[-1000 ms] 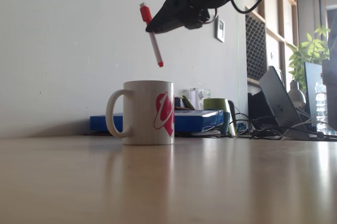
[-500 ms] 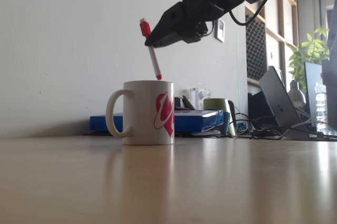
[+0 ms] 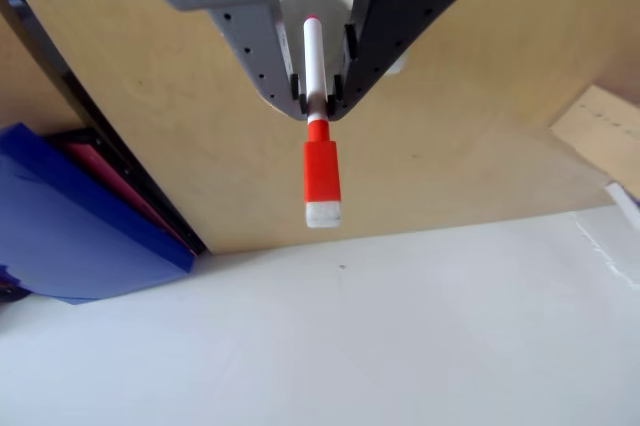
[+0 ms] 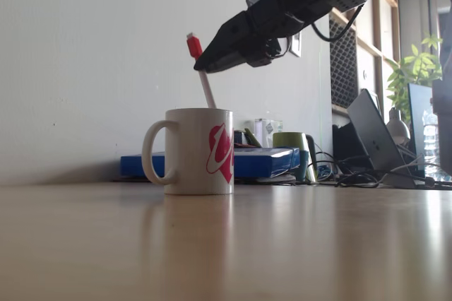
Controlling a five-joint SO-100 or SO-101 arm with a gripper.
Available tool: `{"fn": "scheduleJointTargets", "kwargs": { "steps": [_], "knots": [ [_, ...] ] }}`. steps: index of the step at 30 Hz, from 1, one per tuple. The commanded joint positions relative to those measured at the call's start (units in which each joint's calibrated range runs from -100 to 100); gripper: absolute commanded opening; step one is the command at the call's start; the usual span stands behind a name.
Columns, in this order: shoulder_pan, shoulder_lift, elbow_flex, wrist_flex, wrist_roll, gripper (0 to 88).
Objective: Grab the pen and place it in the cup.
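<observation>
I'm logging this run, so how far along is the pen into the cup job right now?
Done: the pen is picked up and carried over the cup. In hand: the gripper is shut on the pen just below its red cap, and in the fixed view the lower end dips below the cup's rim, so it looks partly inside. Left: opening the jaws to drop the pen in, then backing the arm away.

daylight from right | soft shadows | foreground table blurred

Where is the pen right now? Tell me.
In the fixed view the pen hangs tilted in the gripper, its lower end dipped inside the cup, left of centre.
</observation>
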Motion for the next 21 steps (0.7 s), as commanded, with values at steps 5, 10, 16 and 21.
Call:
{"fn": "scheduleJointTargets", "kwargs": {
  "steps": [5,10,16,21],
  "knots": [
    [-0.77,-4.3,1.22,-0.95,0.11,1.5],
    [-0.77,-4.3,1.49,-0.95,0.11,2.1],
    [-0.77,-4.3,1.4,-1.03,0.11,2.2],
    [-0.77,-3.23,1.4,-2.58,0.27,2.2]
  ]
}}
